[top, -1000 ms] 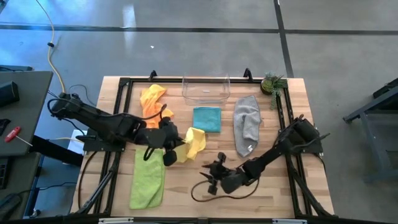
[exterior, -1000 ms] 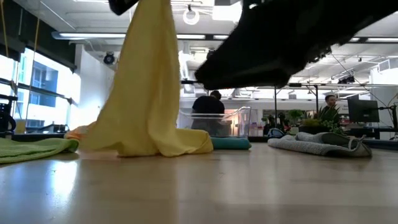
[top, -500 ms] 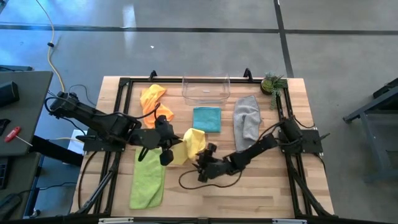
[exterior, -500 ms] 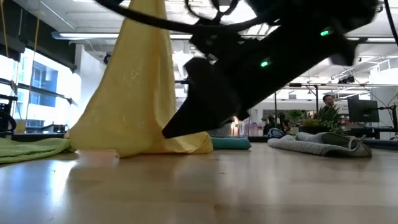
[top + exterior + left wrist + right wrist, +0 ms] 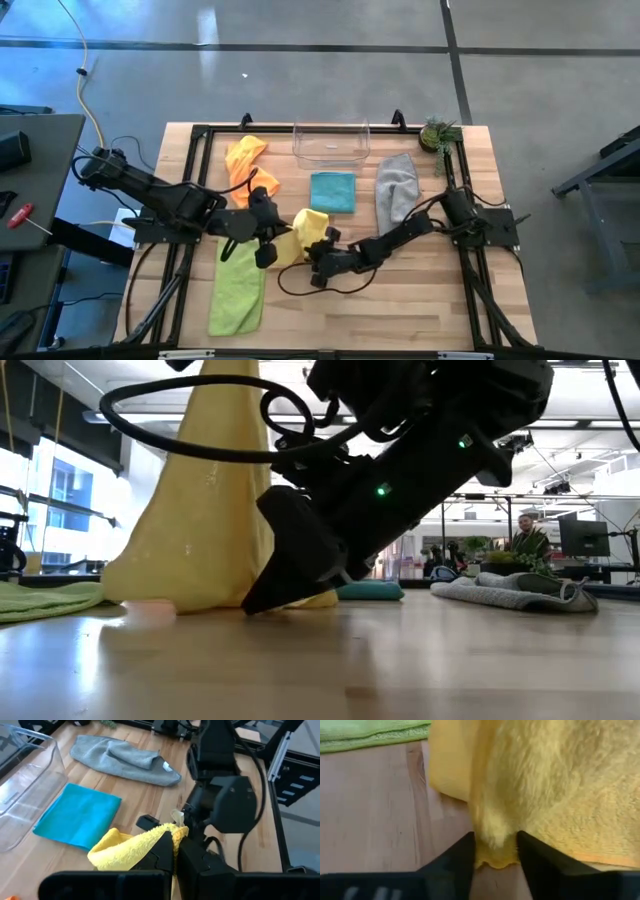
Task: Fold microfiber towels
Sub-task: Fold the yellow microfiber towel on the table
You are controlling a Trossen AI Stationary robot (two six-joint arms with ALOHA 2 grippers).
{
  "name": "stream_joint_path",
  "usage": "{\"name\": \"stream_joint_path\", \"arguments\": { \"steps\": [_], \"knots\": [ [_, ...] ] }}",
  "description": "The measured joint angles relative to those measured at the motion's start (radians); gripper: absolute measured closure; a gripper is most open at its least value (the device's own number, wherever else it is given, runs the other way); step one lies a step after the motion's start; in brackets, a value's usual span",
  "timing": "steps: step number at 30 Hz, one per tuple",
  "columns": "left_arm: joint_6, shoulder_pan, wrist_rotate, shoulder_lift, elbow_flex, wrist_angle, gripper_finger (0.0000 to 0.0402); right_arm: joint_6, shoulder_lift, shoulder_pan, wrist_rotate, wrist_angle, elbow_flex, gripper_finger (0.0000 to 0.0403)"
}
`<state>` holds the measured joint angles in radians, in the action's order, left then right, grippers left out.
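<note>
The yellow towel (image 5: 310, 225) stands as a tent (image 5: 200, 510) at the table's middle, its lower edge on the wood. My left gripper (image 5: 275, 238) is shut on its raised top (image 5: 167, 832). My right gripper (image 5: 318, 250) is open and low at the towel's near side. Its fingers (image 5: 462, 860) stand on either side of a hanging corner (image 5: 495, 851). The teal towel and the lime green towel (image 5: 238, 290) lie flat around it, the orange towel and the grey towel rumpled. My left gripper pinches a bunched-up part of the yellow towel (image 5: 161, 831) between its two fingers, coming from the table's left. The towel hangs below the fingers and widens downward. Its lower edge (image 5: 190, 600) rests on the table. My right gripper has the towel's corner (image 5: 495, 851) between its open fingers; whether they touch it, I cannot tell.
A clear plastic bin (image 5: 331, 142) stands at the far middle and a small plant (image 5: 438, 133) at the far right corner. The teal towel lies folded just beyond the yellow one. Bare wood shows at the near right (image 5: 430, 300).
My right gripper has gone toward the table's left and down, from the near middle to the yellow towel's near side. My left gripper has kept its hold on the towel.
</note>
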<state>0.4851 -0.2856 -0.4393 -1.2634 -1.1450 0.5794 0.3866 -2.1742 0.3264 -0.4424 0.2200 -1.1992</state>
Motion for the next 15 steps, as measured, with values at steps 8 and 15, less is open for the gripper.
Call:
{"name": "stream_joint_path", "arguments": {
  "steps": [8,15],
  "knots": [
    [-0.002,-0.045,-0.036,0.027,0.0,0.034,0.0401,0.023,0.072,0.057,0.0,-0.173,0.004,0.0392],
    [-0.05,-0.087,-0.063,0.097,-0.001,0.059,0.0401,0.16,0.288,0.16,-0.035,-0.463,0.004,0.0381]
  ]
}}
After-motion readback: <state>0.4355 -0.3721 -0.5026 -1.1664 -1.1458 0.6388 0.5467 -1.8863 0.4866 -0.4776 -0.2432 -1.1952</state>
